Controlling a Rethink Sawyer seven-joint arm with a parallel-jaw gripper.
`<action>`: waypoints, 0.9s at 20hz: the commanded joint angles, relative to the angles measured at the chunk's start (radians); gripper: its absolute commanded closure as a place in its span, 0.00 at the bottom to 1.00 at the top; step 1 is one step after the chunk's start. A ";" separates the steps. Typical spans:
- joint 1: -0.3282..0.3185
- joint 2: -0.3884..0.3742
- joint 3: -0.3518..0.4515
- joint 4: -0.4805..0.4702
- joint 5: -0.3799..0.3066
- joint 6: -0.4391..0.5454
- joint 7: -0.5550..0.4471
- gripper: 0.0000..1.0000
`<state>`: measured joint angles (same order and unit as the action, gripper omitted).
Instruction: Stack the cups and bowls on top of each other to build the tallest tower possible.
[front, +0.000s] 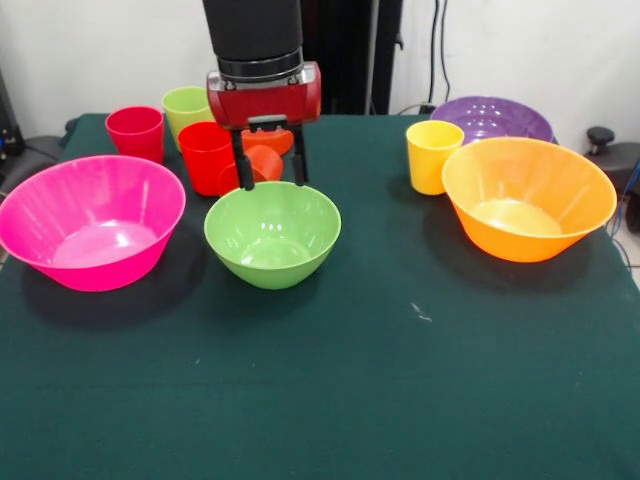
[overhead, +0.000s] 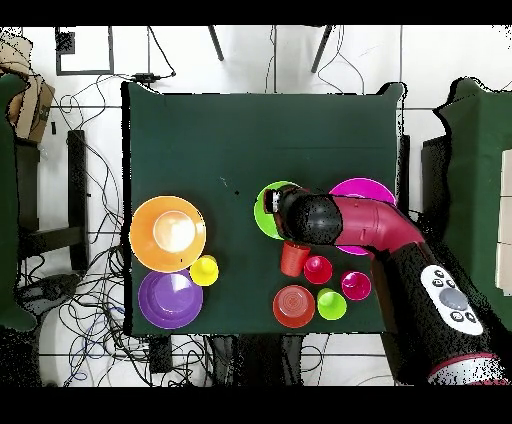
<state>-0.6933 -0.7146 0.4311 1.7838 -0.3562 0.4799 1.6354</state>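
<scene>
Behind green bowl (front: 272, 233), toppled orange cup (front: 262, 161)

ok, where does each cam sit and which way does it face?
Front view: across the table, above it and tilted down, facing the arm; shows the gripper above the green bowl.
Overhead view: above the table, looking straight down; shows the red arm reaching over the green bowl.
Shared: the pink bowl, orange-yellow bowl and yellow cup, sides mirrored.
</scene>
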 joint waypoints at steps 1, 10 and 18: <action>-0.008 0.059 0.024 -0.023 -0.109 0.036 -0.104 0.00; -0.020 0.067 0.021 -0.066 -0.131 0.071 -0.128 0.00; -0.045 0.006 0.017 -0.050 -0.131 0.111 -0.154 0.00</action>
<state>-0.7281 -0.7024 0.4314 1.7807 -0.3815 0.4799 1.6354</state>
